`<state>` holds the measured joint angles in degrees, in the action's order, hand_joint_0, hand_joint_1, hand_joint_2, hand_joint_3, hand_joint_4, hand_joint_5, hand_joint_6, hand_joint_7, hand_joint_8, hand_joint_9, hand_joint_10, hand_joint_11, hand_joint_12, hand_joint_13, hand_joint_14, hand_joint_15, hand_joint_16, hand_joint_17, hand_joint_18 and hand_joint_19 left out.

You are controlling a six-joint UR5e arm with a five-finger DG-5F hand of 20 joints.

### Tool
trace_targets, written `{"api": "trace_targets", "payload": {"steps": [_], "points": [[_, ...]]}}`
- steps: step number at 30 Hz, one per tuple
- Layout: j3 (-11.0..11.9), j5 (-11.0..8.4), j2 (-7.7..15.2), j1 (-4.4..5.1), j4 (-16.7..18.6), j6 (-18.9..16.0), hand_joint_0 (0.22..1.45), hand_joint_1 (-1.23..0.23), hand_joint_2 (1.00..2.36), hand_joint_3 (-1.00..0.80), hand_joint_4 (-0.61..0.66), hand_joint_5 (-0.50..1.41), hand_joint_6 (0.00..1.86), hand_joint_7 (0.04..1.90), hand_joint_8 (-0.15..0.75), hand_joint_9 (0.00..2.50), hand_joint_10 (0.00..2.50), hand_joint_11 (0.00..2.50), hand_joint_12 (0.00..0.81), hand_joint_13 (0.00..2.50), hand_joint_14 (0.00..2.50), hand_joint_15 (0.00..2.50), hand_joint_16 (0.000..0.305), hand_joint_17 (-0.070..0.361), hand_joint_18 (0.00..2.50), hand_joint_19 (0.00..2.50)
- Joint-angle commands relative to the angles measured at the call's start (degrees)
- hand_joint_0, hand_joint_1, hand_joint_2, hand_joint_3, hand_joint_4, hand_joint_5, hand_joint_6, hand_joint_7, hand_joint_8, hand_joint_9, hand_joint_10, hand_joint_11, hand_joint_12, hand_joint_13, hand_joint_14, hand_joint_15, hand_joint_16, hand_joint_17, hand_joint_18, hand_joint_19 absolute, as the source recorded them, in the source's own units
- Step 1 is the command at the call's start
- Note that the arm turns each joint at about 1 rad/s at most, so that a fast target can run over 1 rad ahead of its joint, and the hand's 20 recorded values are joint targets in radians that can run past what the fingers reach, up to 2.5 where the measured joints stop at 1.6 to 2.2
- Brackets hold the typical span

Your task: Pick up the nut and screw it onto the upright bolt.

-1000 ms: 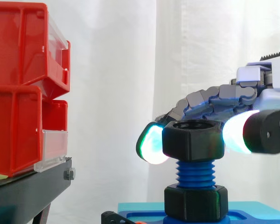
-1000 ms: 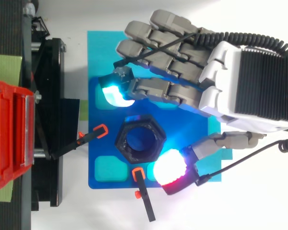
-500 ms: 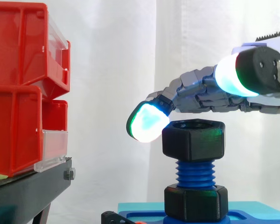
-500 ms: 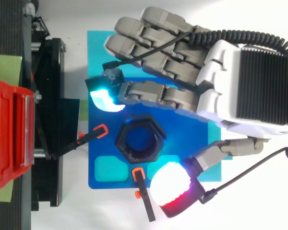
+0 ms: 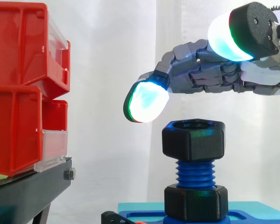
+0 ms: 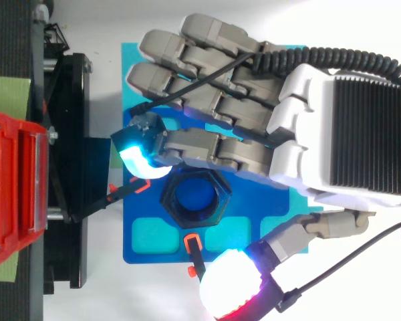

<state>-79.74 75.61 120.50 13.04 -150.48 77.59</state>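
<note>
At the left, the red bins (image 5: 23, 88) on their black stand (image 5: 32, 184) sit well apart from the work and pose no trouble. Right of them, the glowing pad of one of the fingers (image 5: 145, 103) hangs just above and left of the nut (image 5: 192, 139), not touching it. The nut sits on the top threads of the upright blue bolt (image 5: 195, 173), with bare thread showing between it and the black collar (image 5: 195, 201) below. The hand (image 6: 334, 127) hovers over it with fingers spread and relaxed, holding nothing. The nut looks only a few turns on, so a grip coming down off-centre could push it sideways and jam or cross the thread. The pads may also slip on its flat faces and turn nothing.
</note>
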Motion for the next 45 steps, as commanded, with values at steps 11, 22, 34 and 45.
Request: {"api": "trace_targets", "payload": {"steps": [11, 22, 34, 45], "points": [[0.03, 0.16, 0.00, 0.32, -0.17, 0.02, 0.44, -0.25, 1.00, -0.50, 0.28, -0.17, 0.50, 0.83, 0.299, 0.33, 0.00, 0.00, 0.374, 0.18, 0.00, 0.00, 0.052, 0.116, 0.00, 0.00], [0.03, 0.42, 0.09, 0.15, -1.93, -0.07, 0.45, -0.26, 1.00, -0.50, 0.32, -0.15, 0.50, 0.93, 0.300, 0.38, 0.00, 0.00, 0.367, 0.22, 0.00, 0.00, 0.049, 0.110, 0.01, 0.00], [0.03, 0.95, 0.00, -0.29, -3.33, -0.15, 0.45, -0.27, 1.00, -0.50, 0.33, -0.14, 0.50, 1.02, 0.303, 0.40, 0.00, 0.00, 0.359, 0.25, 0.00, 0.00, 0.046, 0.104, 0.04, 0.00], [0.03, 2.53, 0.00, -1.87, -4.48, -0.07, 0.46, -0.28, 1.00, -0.50, 0.31, -0.12, 0.50, 1.15, 0.308, 0.44, 0.00, 0.00, 0.353, 0.27, 0.00, 0.00, 0.044, 0.099, 0.07, 0.00]]}}
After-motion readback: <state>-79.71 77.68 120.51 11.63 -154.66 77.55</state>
